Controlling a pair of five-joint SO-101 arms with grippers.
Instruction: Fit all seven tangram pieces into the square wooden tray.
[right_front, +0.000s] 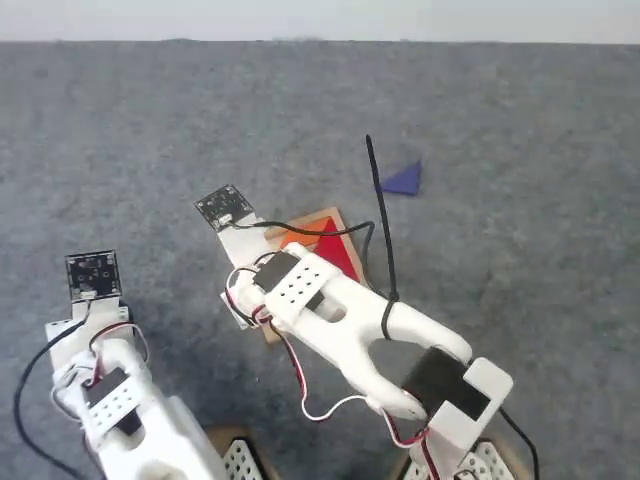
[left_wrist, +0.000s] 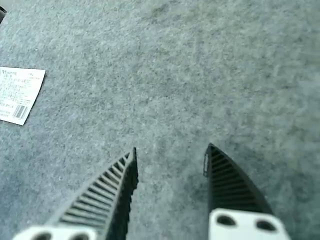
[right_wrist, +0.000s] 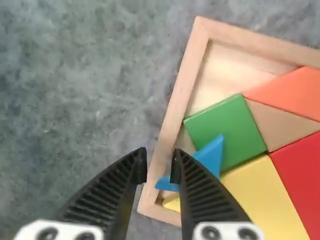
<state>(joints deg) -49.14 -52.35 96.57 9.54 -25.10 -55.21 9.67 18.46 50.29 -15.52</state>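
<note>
The square wooden tray (right_wrist: 175, 107) holds a green square (right_wrist: 227, 125), an orange piece (right_wrist: 290, 92), a tan triangle (right_wrist: 280, 130), a red piece (right_wrist: 300, 180) and a yellow piece (right_wrist: 260, 200). A light blue piece (right_wrist: 207, 157) lies askew over the green and yellow pieces near a tray corner. My right gripper (right_wrist: 157, 157) stands just above that corner's rim, open by a narrow gap, holding nothing. In the high view the right arm (right_front: 330, 310) covers much of the tray (right_front: 325, 216). My left gripper (left_wrist: 172, 151) hangs open over bare carpet.
A dark blue triangle (right_front: 403, 180) lies on the grey carpet beyond the tray, to the right. A black cable (right_front: 382, 225) rises from the right arm. A white paper label (left_wrist: 20, 95) lies on the carpet near the left gripper.
</note>
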